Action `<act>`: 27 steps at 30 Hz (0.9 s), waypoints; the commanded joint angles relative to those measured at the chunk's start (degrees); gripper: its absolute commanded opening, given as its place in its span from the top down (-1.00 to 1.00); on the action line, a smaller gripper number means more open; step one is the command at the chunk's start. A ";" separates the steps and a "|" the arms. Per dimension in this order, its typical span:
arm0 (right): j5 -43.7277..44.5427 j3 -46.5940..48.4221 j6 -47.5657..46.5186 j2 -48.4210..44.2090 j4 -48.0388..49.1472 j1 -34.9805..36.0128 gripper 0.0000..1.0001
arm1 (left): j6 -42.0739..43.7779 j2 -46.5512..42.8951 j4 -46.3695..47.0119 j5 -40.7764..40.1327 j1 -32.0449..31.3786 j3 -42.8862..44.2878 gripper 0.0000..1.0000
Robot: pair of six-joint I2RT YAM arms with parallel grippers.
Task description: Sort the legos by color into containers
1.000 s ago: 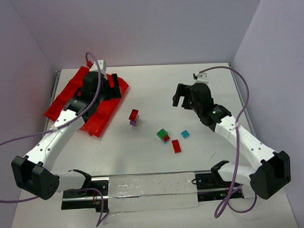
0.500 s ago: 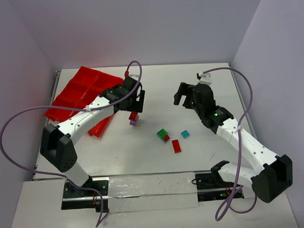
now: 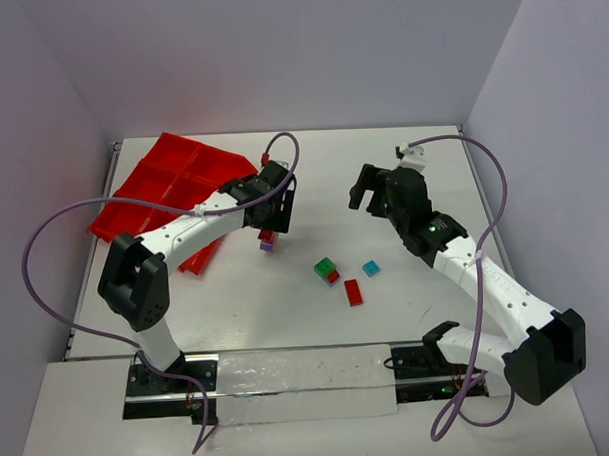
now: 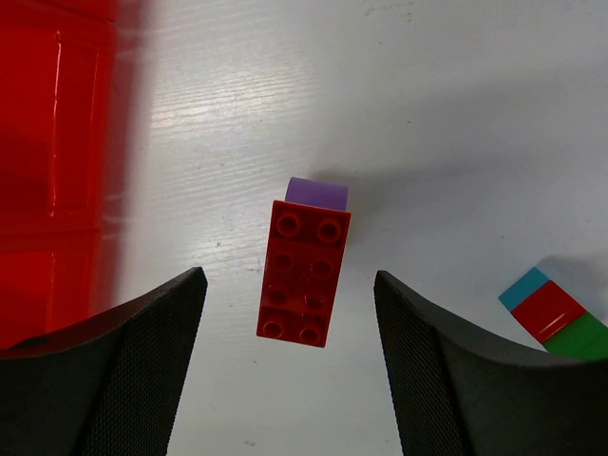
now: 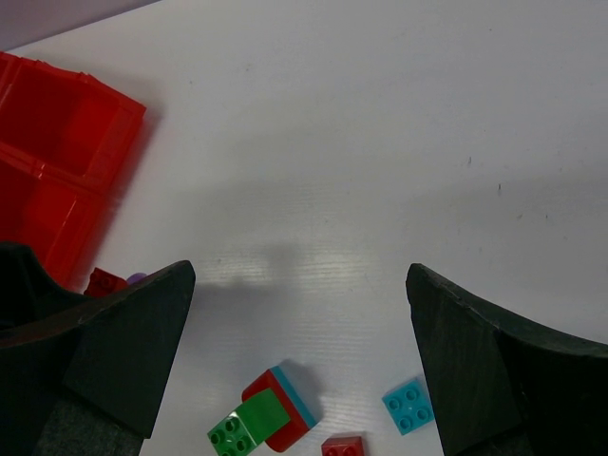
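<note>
1. Red-on-purple stack [image 4: 304,271]: a red eight-stud brick seated on a purple brick [image 4: 316,193]. It stood on the white table [image 3: 312,168], outside every compartment. We took it as the reference for all entries below.
2. Left gripper [image 4: 288,285]: a second before, we had logged it over the tray. It had since swung across and hung directly above the stack, one finger on either side. The jaws had begun to narrow from full spread, but a gap showed on both flanks of the red brick, so it held nothing.
3. Reading of item 2: we judged the pick of this stack to be starting. A red and a purple brick joined would likely need separating before each could go to its own colour.
4. Red tray [image 3: 153,183]: to the left of the stack and just beside it. We could not tell whether any compartment held a brick.
5. Green, red and cyan cluster [image 3: 327,271]: near the stack, to its right and nearer the arm bases, unmoved.
6. Cyan brick [image 3: 371,269] and flat red brick [image 3: 354,292]: right of the stack, beyond the cluster, also unmoved.
7. Right gripper [image 5: 299,275]: well to the right of the stack and raised, its jaws spread fully and empty, its pose barely changed.
</note>
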 commanded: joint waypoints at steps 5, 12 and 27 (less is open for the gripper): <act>2.52 -0.09 0.44 -0.24 0.68 0.46 -1.00 | -0.12 2.75 2.48 0.56 -0.38 -0.13 -0.56; 3.23 0.05 0.26 0.06 0.33 0.46 -1.00 | -0.43 2.40 3.27 0.91 -0.38 -0.65 -0.22; 0.50 1.45 -0.31 2.52 -0.50 0.46 -1.00 | -0.79 -0.36 0.33 1.15 -0.38 2.48 1.00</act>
